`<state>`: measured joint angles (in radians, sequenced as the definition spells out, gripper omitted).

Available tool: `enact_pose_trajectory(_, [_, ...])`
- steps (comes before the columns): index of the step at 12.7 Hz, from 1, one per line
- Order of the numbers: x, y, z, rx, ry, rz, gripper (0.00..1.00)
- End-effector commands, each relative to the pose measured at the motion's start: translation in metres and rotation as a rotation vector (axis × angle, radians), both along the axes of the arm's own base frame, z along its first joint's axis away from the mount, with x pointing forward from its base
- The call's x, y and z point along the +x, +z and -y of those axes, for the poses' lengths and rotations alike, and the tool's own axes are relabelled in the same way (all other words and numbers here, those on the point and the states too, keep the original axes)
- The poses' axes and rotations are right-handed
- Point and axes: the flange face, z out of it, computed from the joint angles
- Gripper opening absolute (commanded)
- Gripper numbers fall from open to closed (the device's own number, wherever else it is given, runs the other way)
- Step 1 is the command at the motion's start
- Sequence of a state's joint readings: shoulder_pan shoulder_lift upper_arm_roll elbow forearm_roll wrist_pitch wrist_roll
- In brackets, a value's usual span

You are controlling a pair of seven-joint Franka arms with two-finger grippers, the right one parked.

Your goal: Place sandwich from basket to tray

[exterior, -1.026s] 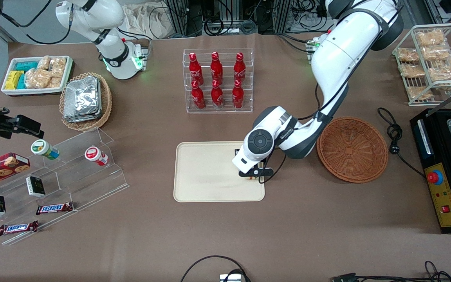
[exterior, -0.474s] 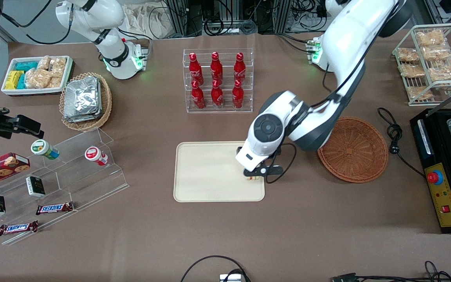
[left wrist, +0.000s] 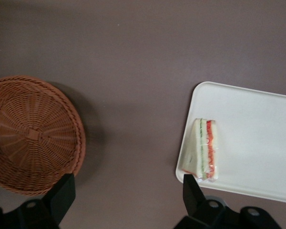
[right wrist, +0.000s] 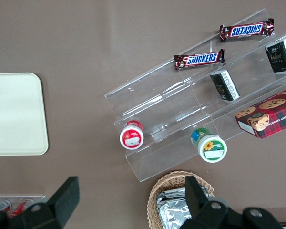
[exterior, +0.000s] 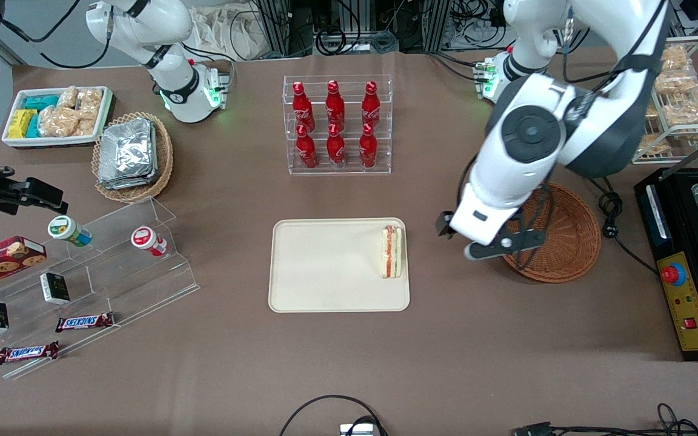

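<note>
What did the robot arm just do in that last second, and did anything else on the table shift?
The end effector let go of the sandwich, rose off the tray and swung toward the basket; it now hangs open, empty, between the two. The sandwich lies at the tray's edge. Tray, basket and the bottles stayed put.

We note the working arm in glossy white shells with dark grey joint bands and a round dark cap on the wrist joint. Thin black cables loop beside the wrist. A green light glows at the base. The end effector (exterior: 487, 241), above the counter, has black fingers (left wrist: 63, 192), spread wide
</note>
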<state>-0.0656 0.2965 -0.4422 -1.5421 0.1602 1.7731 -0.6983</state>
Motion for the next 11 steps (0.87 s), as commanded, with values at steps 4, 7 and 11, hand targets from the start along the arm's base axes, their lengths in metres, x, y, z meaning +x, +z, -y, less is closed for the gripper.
enact_pose_trajectory(4, [-0.033, 0.020, -0.126, -0.004, -0.159, -0.049, 1.00])
enact_pose_trajectory(7, [-0.025, 0.028, -0.189, -0.006, -0.209, -0.124, 1.00])
enact_pose_trajectory(11, [0.015, 0.055, -0.192, -0.020, -0.223, -0.073, 1.00])
